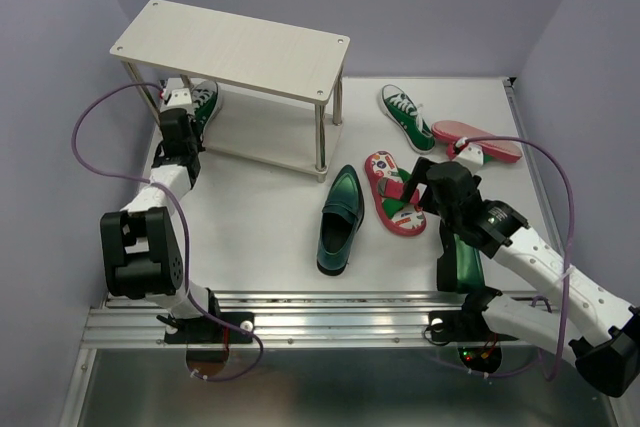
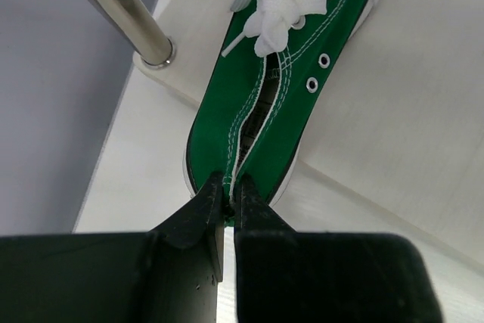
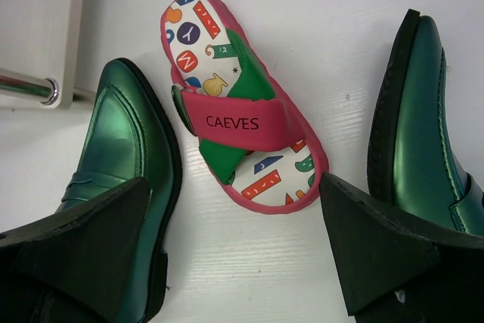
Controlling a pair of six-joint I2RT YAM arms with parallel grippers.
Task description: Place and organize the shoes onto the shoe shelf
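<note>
My left gripper (image 1: 193, 119) is shut on the heel of a green canvas sneaker (image 1: 207, 100) with white laces. The sneaker lies on the lower board (image 1: 265, 135) of the pale wood shoe shelf (image 1: 235, 47), at its left end. The left wrist view shows the fingertips (image 2: 227, 196) pinching the sneaker's (image 2: 280, 104) heel rim. My right gripper (image 1: 420, 184) is open, well above the table, beside the strap of a red flip-flop (image 1: 392, 194). In the right wrist view the gripper (image 3: 231, 243) frames the flip-flop (image 3: 234, 104), between two glossy green loafers (image 3: 121, 149) (image 3: 423, 126).
One loafer (image 1: 340, 219) lies at the table's middle, the other (image 1: 460, 262) partly under my right arm. The second sneaker (image 1: 405, 115) and an upturned red flip-flop (image 1: 477, 140) lie at the back right. A silver shelf leg (image 2: 121, 9) stands left of the held sneaker.
</note>
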